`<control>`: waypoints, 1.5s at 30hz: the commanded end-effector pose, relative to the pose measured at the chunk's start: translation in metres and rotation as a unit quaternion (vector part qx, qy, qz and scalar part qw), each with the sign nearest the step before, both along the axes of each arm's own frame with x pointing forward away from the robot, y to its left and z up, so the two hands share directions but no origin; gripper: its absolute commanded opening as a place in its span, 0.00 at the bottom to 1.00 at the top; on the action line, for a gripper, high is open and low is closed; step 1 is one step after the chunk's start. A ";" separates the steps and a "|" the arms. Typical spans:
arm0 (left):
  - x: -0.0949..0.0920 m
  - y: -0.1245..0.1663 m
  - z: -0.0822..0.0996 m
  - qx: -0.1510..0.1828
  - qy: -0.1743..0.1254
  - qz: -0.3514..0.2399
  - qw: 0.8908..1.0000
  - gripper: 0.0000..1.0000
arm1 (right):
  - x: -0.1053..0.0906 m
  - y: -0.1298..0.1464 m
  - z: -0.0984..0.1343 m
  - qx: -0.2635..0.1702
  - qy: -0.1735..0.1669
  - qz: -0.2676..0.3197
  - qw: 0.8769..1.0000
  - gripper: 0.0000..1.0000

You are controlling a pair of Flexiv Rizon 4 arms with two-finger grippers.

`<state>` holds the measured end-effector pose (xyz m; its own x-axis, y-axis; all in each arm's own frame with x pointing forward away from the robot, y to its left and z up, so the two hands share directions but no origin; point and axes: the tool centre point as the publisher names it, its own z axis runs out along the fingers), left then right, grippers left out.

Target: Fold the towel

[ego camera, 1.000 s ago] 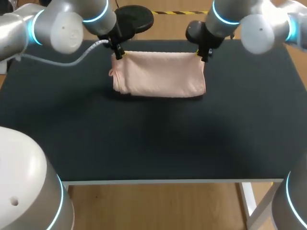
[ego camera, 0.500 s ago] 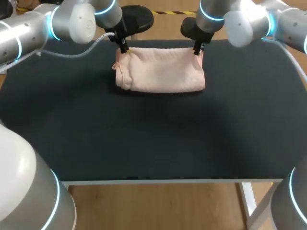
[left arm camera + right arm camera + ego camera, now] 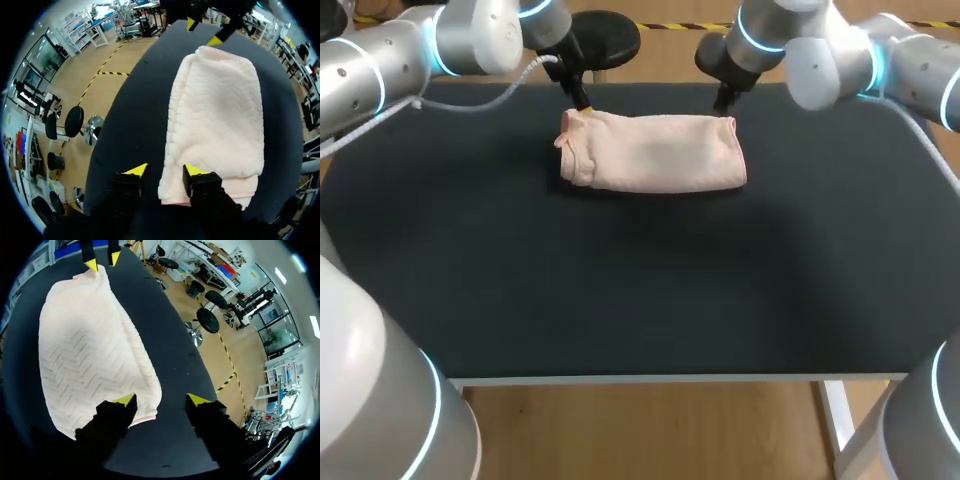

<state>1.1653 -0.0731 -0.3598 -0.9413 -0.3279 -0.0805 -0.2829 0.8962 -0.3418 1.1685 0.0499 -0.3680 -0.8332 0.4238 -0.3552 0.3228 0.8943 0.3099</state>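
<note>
A pale pink towel lies folded in a long band on the far half of the black table. My left gripper stands just behind the towel's far left corner, and my right gripper just behind its far right corner. In the left wrist view the left gripper is open; one finger sits over the towel at its end, the other over bare table. In the right wrist view the right gripper is open beside the towel, whose corner lies by one finger. Neither holds anything.
The table's dark surface stretches wide in front of the towel and to both sides of it. The towel lies close to the far edge.
Both grippers have opened and let go of the towel's far corners, drawing back toward the far edge. The towel has settled flat on the table.
</note>
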 end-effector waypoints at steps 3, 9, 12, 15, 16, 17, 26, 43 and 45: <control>-0.009 0.022 0.018 -0.111 0.036 -0.058 0.992 1.00 | -0.024 -0.007 0.009 0.012 -0.004 -0.002 1.000 1.00; -0.028 0.035 0.033 -0.201 0.051 -0.126 0.970 1.00 | -0.034 -0.007 0.011 0.022 -0.001 -0.012 1.000 1.00; -0.037 0.042 0.039 -0.231 0.054 -0.156 0.959 1.00 | -0.038 -0.005 0.013 0.026 -0.004 -0.015 1.000 1.00; -0.045 0.048 0.045 -0.265 0.054 -0.177 0.946 1.00 | -0.042 -0.002 0.013 0.030 -0.005 -0.018 0.999 1.00; -0.047 0.049 0.046 -0.275 0.051 -0.179 0.943 1.00 | -0.043 0.000 0.014 0.030 -0.005 -0.018 0.999 1.00; -0.050 0.051 0.047 -0.288 0.050 -0.182 0.939 1.00 | -0.044 0.001 0.014 0.031 -0.006 -0.018 0.999 1.00; -0.078 0.063 0.047 -0.318 0.010 -0.190 0.929 1.00 | -0.052 0.011 0.016 0.065 0.010 -0.037 0.997 1.00; -0.104 0.064 0.052 -0.319 -0.035 -0.137 0.937 1.00 | -0.063 0.013 0.025 0.069 0.016 0.008 0.997 1.00; -0.104 0.064 0.052 -0.319 -0.035 -0.137 0.937 1.00 | -0.063 0.013 0.025 0.069 0.016 0.008 0.997 1.00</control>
